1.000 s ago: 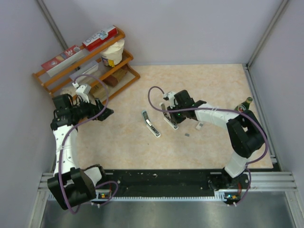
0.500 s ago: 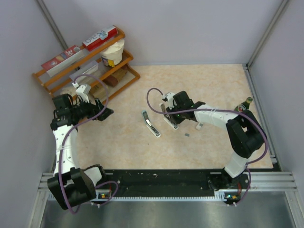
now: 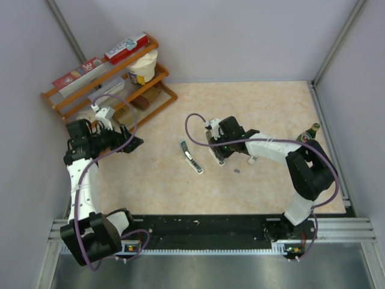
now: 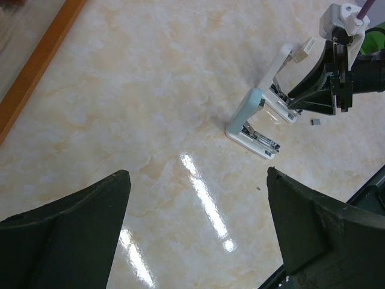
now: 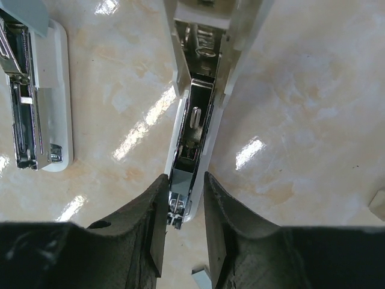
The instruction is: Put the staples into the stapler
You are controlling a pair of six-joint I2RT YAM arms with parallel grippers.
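Observation:
Two opened white staplers lie mid-table: one (image 3: 190, 156) (image 4: 252, 126) (image 5: 36, 120) on the left, the other (image 3: 216, 152) (image 5: 198, 120) to its right, its metal magazine exposed. My right gripper (image 3: 212, 143) (image 5: 185, 176) straddles the near tip of the right stapler. Its jaws stand slightly apart, with a thin gap on the right side. A tiny grey packet of staples (image 3: 236, 171) (image 4: 315, 122) (image 5: 201, 278) lies on the table just beside that gripper. Far to the left, my left gripper (image 3: 135, 143) (image 4: 197, 173) hangs wide open and empty above bare table.
A wooden rack (image 3: 108, 78) with boxes and a cup stands at the back left. A green bottle (image 3: 310, 131) sits by the right wall. A small white piece (image 3: 252, 160) (image 5: 379, 205) lies right of the staplers.
My right gripper's jaws have parted a little around the stapler's tip, and its wrist has shifted slightly. The left arm has not moved.

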